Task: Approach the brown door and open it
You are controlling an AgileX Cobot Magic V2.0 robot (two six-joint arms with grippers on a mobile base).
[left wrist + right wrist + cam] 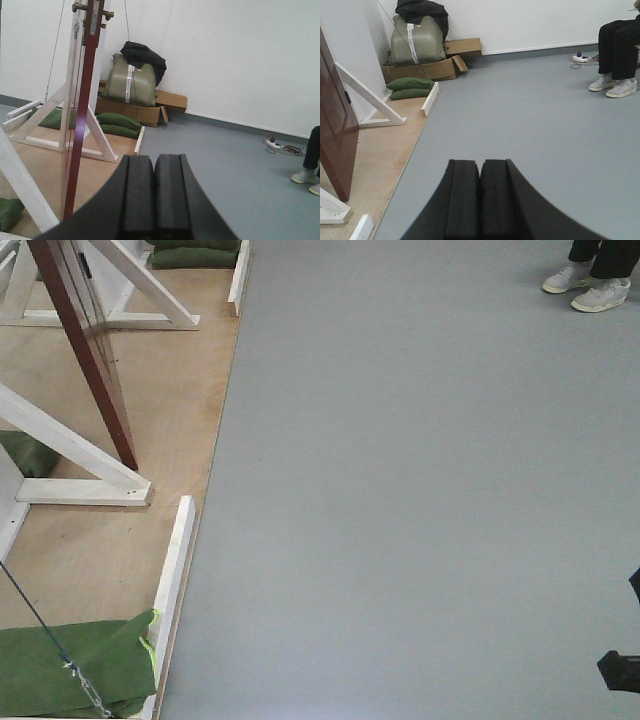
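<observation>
The brown door (88, 350) stands at the upper left of the front view. The left claw (154, 165) and right claw (480, 167) are both closed tight, holding nothing.

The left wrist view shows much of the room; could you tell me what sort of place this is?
Probably a robot test area: a brown door stands in a free-standing white wooden frame on a plywood base with green sandbags, and cardboard boxes sit against the white wall.
</observation>
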